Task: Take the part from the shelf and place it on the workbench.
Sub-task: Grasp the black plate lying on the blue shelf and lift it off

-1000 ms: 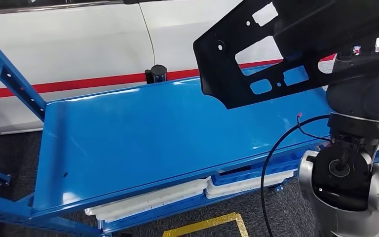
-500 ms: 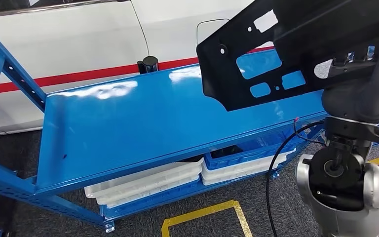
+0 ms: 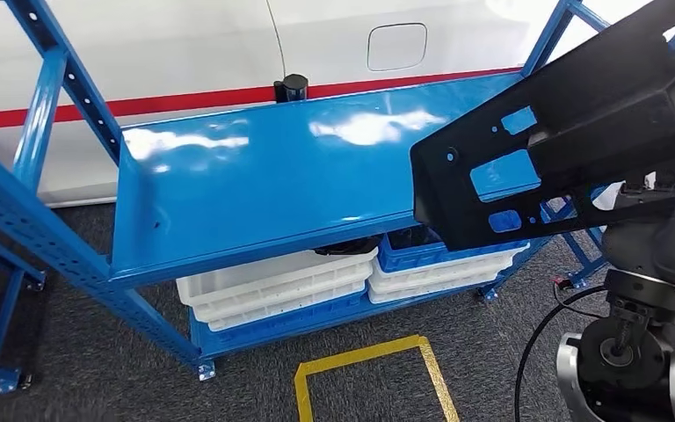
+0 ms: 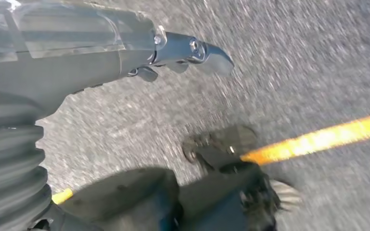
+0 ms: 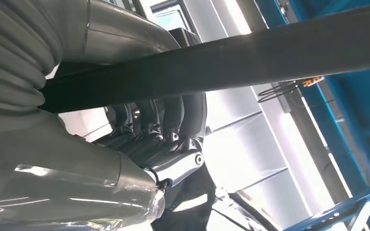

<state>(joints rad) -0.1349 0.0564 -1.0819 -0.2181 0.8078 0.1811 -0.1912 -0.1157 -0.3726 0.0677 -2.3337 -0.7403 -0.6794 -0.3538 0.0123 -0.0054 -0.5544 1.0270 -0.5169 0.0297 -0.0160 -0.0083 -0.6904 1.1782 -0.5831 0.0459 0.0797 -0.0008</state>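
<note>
Gripping the flat black metal bracket with its cut-out windows (image 3: 527, 167), the right robot hand (image 5: 159, 130) has its dark fingers (image 5: 166, 115) hooked over one narrow edge, so the plate juts from the right of the frame out over the right end of the glossy blue steel shelf (image 3: 255, 193), clear of its surface. It looks stiff and fairly heavy for one hold, smooth-painted and liable to twist, so I would judge a grasp nearer its middle steadier. The left robot hand (image 4: 192, 53) hangs over grey floor (image 4: 318, 72), holding nothing, its fingers apparently loose.
</note>
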